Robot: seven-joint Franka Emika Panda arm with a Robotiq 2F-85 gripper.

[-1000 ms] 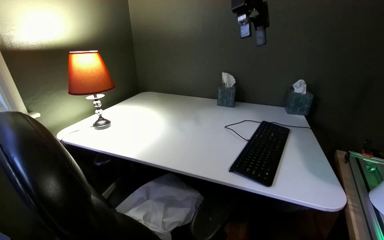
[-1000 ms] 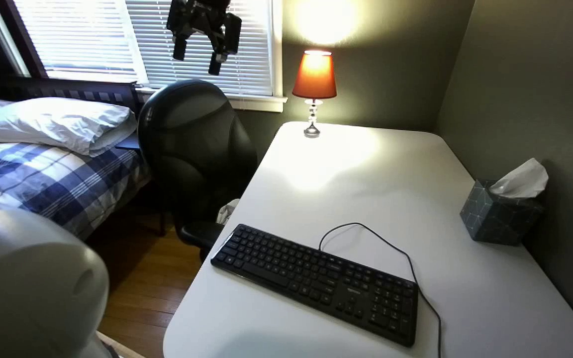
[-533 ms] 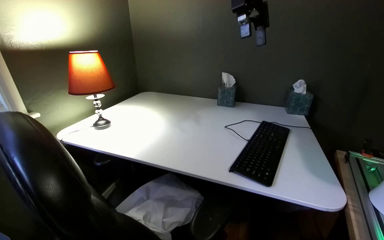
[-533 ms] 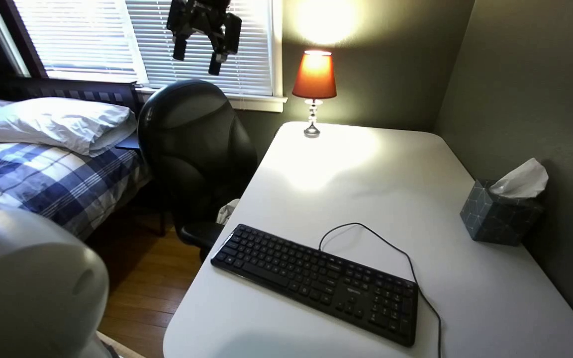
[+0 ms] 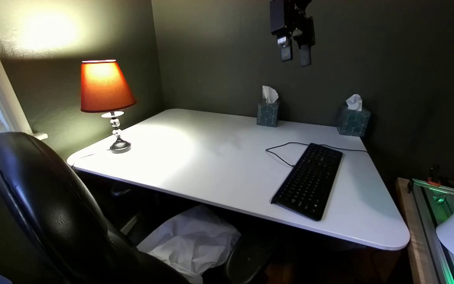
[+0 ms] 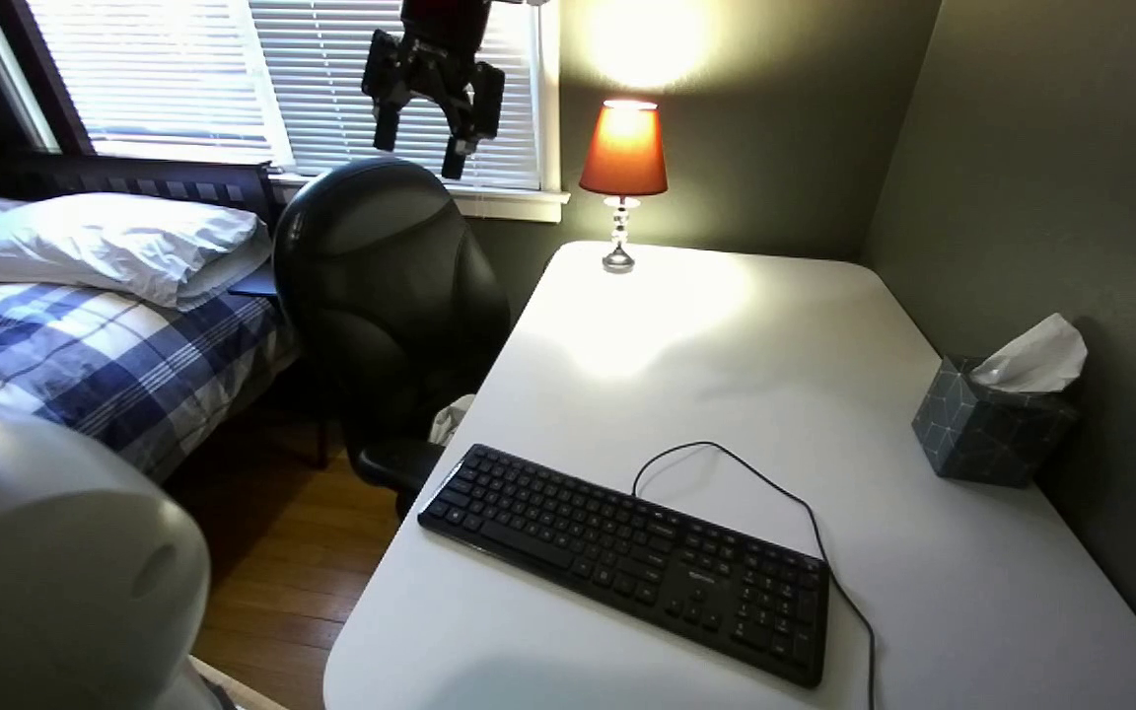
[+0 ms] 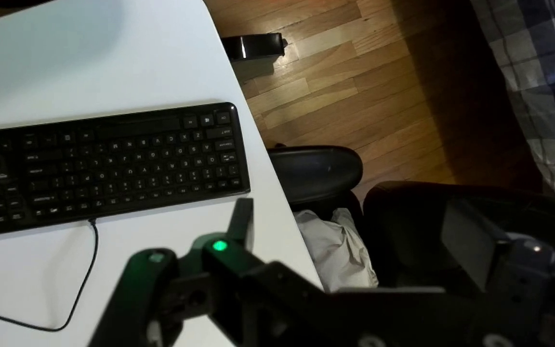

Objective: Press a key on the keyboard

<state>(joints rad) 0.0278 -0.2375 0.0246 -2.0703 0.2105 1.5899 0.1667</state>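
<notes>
The black keyboard lies flat on the white desk. It shows in both exterior views point(image 5: 309, 181) point(image 6: 617, 564) and at the left of the wrist view point(image 7: 113, 164). Its thin cable point(image 6: 775, 485) runs from its far long edge over the desk. My gripper hangs high above the desk top in both exterior views point(image 5: 296, 62) point(image 6: 419, 162), well apart from the keyboard. In the wrist view the gripper point(image 7: 350, 205) is open with its fingers wide apart and nothing between them. There the keyboard's letter end lies up and left of the left finger point(image 7: 243, 219).
The white desk point(image 5: 219, 157) carries a lit red lamp point(image 5: 106, 86) and two tissue boxes point(image 5: 267, 113) point(image 5: 354, 120) by the wall. A black office chair point(image 6: 390, 296) with a pale cloth point(image 7: 335, 246) stands at the desk edge. A bed point(image 6: 114, 345) is beyond.
The gripper holds still between the two earlier moments, then has come lower in both exterior views. It stays open. The keyboard has not moved.
</notes>
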